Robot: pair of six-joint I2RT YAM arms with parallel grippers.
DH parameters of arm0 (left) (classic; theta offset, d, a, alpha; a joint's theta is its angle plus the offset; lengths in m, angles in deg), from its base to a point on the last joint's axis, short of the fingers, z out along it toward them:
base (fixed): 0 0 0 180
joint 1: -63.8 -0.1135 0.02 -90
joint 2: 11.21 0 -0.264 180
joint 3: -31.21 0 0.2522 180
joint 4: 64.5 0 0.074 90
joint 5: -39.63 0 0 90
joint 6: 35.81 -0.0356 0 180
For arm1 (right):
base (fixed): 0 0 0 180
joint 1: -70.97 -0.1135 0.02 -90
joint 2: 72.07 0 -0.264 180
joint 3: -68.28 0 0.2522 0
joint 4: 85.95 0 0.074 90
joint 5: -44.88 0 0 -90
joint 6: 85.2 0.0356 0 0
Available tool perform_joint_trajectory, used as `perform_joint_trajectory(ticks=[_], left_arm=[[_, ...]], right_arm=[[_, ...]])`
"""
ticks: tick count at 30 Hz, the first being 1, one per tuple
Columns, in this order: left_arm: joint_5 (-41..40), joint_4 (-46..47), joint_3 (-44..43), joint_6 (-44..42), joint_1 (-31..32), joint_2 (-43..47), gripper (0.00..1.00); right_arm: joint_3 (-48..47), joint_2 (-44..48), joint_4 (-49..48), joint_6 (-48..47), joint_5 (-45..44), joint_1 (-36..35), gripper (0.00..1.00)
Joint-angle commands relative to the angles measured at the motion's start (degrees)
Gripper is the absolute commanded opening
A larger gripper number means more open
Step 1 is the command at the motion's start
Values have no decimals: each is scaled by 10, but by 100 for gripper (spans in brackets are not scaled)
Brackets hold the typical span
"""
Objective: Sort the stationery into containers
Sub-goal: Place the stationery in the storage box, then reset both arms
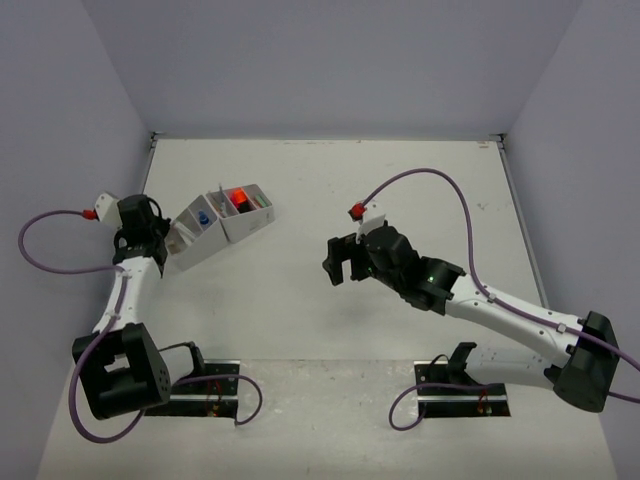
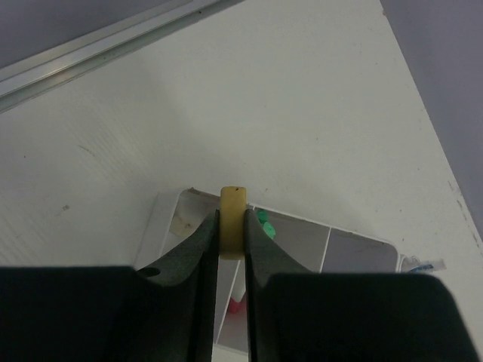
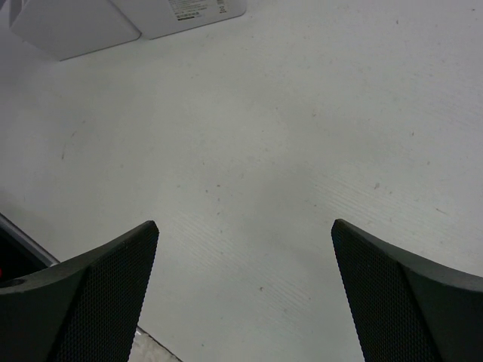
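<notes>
My left gripper [image 2: 230, 240] pinches a small beige piece [image 2: 232, 197] right above the white tray [image 2: 355, 253] so it can drop into a slot, and my right gripper [image 3: 245, 230] hangs spread wide, empty, over the table [image 3: 302, 113].

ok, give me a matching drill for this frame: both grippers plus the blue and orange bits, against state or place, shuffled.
Things:
1. left gripper
2. right gripper
3. blue piece
4. orange piece

State or place:
A. in the right tray
B. shut on a beige piece
C. open above bare table
D. in the left tray

Pairs: 1-B, 2-C, 3-D, 4-A
</notes>
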Motion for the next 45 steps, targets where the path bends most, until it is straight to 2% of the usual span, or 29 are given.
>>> perform_joint_trajectory(ticks=[1,10,11,12,13,15,22,25,27,29,30,32,34,38,40,43,45], left_arm=[[-6,49,30,7,-4,0,0],[42,94,89,3,-5,-2,0],[45,95,91,3,-4,0,7],[48,94,94,2,-4,2,25],[48,94,95,1,-4,5,25],[50,90,98,1,-4,17,41],[61,68,99,-9,-4,76,47],[76,35,94,-21,-3,111,53],[91,3,72,-57,13,163,65],[71,-49,30,-97,44,193,79],[66,-50,11,-113,58,199,79],[55,-105,-56,-161,109,198,94],[72,-159,-103,-207,153,184,99],[76,-238,-174,-284,191,187,100],[67,-266,-184,-306,193,210,100],[38,-273,-182,-323,207,261,100],[35,-255,-160,-335,214,338,100]], right_arm=[[6,16,-16,13,28,-3,99],[3,13,-13,9,21,-2,99],[3,12,-13,9,20,-2,99],[2,10,-13,9,21,-2,99],[2,10,-11,9,21,-2,99],[-1,3,-11,9,28,-2,99],[-3,-1,-8,11,28,-2,99],[2,12,-10,16,12,-2,99],[5,38,-10,18,-16,-2,99],[2,65,5,22,-54,-2,99],[-2,65,16,22,-55,-1,99],[-26,91,69,32,-125,-3,99],[-63,120,126,50,-222,-3,99],[-107,177,247,64,-351,-3,99],[-122,202,272,41,-385,-2,99],[-131,239,297,28,-409,-3,99],[-138,269,320,36,-406,-3,99]])
